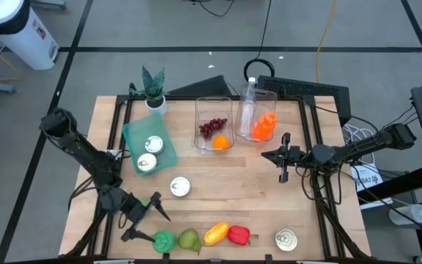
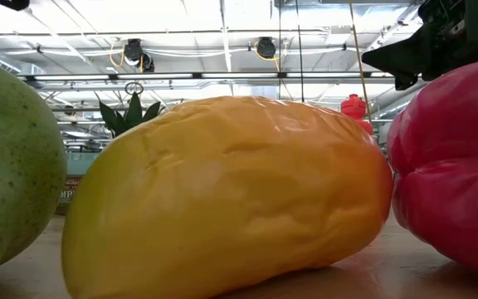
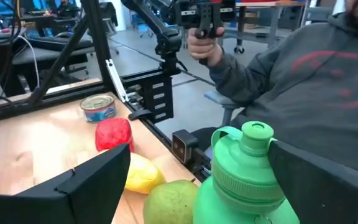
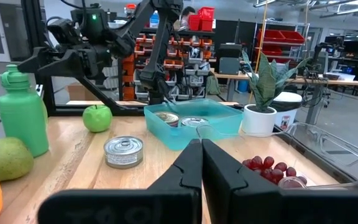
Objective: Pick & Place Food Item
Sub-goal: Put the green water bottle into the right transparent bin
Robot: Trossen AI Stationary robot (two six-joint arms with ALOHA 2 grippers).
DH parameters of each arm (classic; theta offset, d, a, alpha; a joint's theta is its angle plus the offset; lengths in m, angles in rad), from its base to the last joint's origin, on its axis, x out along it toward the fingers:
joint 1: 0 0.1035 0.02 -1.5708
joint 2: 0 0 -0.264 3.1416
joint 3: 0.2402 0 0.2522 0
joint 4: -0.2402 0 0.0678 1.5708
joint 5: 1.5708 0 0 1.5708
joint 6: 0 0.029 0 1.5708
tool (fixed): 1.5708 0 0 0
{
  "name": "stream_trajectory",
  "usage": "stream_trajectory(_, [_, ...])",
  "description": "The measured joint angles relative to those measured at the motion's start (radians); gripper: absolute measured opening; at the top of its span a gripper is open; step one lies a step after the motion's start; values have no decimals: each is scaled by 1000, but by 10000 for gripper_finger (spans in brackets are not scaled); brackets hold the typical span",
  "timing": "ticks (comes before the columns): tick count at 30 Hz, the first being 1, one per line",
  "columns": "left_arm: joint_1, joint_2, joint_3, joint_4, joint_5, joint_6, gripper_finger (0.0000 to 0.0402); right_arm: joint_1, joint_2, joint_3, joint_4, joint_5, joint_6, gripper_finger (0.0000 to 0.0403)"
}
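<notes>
A row of food lies along the near edge: a green pear [image 1: 189, 239], a yellow mango [image 1: 216, 234] and a red pepper [image 1: 238, 235]. A green bottle [image 1: 164, 240] stands upright at the row's left end. My left gripper [image 1: 149, 226] hovers open just left of the bottle. In the left wrist view the bottle [image 3: 244, 177] shows between the two fingers; I see no touch. A green apple [image 4: 97, 117] rests on the table beside that gripper. My right gripper [image 1: 266, 155] waits shut above the table's right half, holding nothing.
A teal tray [image 1: 133, 132] with cans sits at far left by a potted plant [image 1: 153, 88]. Two clear bins [image 1: 215, 103] hold grapes, an orange, a bottle and an orange item. Loose cans [image 1: 179, 187] [image 1: 286, 240] stand on the wood. A person [image 3: 303, 81] sits beyond the near edge.
</notes>
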Motion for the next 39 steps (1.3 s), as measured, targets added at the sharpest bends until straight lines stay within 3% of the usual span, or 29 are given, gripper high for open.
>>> stream_trajectory(8, [13, 29, 1, 13, 67, 0, 396, 0, 0, 0, 0, 0, 0, 0])
stream_trajectory(28, [56, -11, -2, 9, 79, 36, 395, 0, 0, 0, 0, -1, 0, 0])
stream_trajectory(35, [19, -37, -2, -5, 203, 31, 398, 0, 0, 0, 0, -1, 0, 0])
stream_trajectory(39, [-15, -64, -2, -26, 182, 44, 399, 0, 0, 0, -1, -1, 0, 0])
